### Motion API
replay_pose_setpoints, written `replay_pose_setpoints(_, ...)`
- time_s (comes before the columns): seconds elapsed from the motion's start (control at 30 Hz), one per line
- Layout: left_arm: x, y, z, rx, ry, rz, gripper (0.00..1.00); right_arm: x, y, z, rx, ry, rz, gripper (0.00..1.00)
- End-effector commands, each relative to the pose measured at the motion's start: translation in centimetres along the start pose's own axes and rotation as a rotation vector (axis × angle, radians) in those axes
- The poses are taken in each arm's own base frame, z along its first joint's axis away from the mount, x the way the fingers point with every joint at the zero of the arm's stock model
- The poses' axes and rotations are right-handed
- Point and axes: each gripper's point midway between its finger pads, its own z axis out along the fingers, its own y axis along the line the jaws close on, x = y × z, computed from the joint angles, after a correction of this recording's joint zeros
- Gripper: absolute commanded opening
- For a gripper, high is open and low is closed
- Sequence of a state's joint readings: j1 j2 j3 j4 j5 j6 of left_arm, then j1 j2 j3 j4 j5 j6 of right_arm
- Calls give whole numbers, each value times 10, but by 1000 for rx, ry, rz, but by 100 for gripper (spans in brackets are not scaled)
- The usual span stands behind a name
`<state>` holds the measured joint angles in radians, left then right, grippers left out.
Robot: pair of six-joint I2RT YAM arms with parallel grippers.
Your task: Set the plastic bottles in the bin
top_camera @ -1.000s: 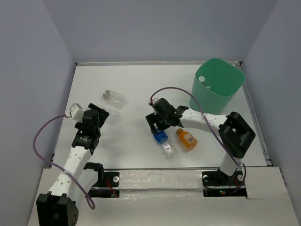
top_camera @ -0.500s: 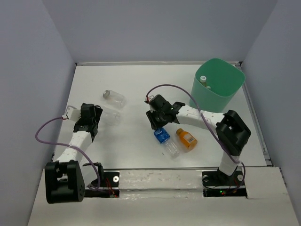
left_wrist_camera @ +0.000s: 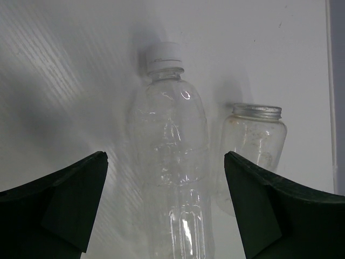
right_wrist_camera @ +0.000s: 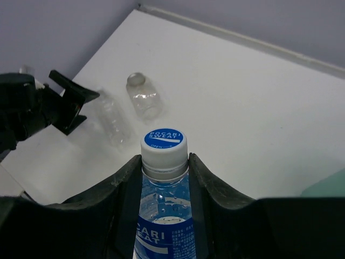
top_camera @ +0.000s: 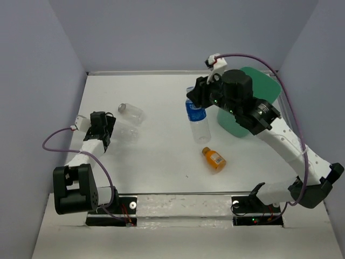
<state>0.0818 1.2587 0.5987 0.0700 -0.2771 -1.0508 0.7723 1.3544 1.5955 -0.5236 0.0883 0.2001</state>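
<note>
The right jaws pinch the blue-labelled bottle (top_camera: 198, 121) just below its cap and hold it off the worktop, just left of the bin (top_camera: 268, 85) in the top view. Its long axis seems near upright, cap toward the wrist and base down. The bin's mouth lies to its right. Well left of the bin, the left jaws stand spread before a lying clear bottle (left_wrist_camera: 170, 162), whose cap points away from them.

The blue-labelled bottle (right_wrist_camera: 163, 162) sits gripped between the right fingers (right_wrist_camera: 124, 194), beside the mint-green bin (top_camera: 269, 89). A clear white-capped bottle (left_wrist_camera: 170, 162) lies between the spread left fingers (left_wrist_camera: 59, 210). The stubby orange bottle (top_camera: 214, 159) lies well apart.
</note>
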Motion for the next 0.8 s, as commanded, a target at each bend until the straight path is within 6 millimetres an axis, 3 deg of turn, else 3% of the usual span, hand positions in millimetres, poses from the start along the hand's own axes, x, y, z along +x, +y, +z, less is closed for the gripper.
replay_pose_setpoints(0.0, -7, -18, 6, 35, 1, -30, 99, -54, -42, -27, 137, -134, -16, 20)
replay_pose_setpoints(0.03, -7, -19, 7, 35, 4, -30, 99, -80, -52, -42, 166, -202, -14, 20)
replay_pose_setpoints(0.07, -6, -18, 9, 32, 8, -26, 99, -96, -79, -53, 240, -242, -6, 20)
replay_pose_setpoints(0.13, -6, -21, 11, 35, 16, -22, 99, -127, -106, -77, 332, -326, -10, 20)
replay_pose_setpoints(0.17, -5, -18, 14, 23, 21, -11, 99, -138, -133, -91, 421, -359, -7, 20)
replay_pose_setpoints(0.27, -3, -21, 20, 7, 36, 7, 99, -160, -180, -121, 612, -439, -12, 19)
replay_pose_setpoints(0.3, -1, -21, 21, 6, 45, 14, 99, -167, -206, -135, 686, -474, -2, 19)
replay_pose_setpoints(0.4, 1, -24, 26, 8, 53, 18, 99, -162, -243, -141, 767, -493, 30, 18)
replay_pose_setpoints(0.43, 0, -25, 27, 7, 52, 18, 99, -157, -264, -149, 820, -499, 52, 18)
replay_pose_setpoints(0.5, 3, -24, 32, -5, 60, 25, 99, -151, -281, -148, 834, -510, 73, 18)
replay_pose_setpoints(0.53, 2, -25, 33, -4, 61, 28, 99, -134, -299, -143, 859, -485, 102, 18)
replay_pose_setpoints(0.6, 5, -22, 38, -22, 67, 34, 99, -114, -311, -125, 841, -460, 115, 18)
replay_pose_setpoints(0.7, 10, -19, 43, -36, 84, 40, 99, -102, -314, -114, 821, -458, 133, 22)
replay_pose_setpoints(0.77, 14, -17, 48, -45, 95, 42, 99, -92, -308, -107, 772, -448, 136, 38)
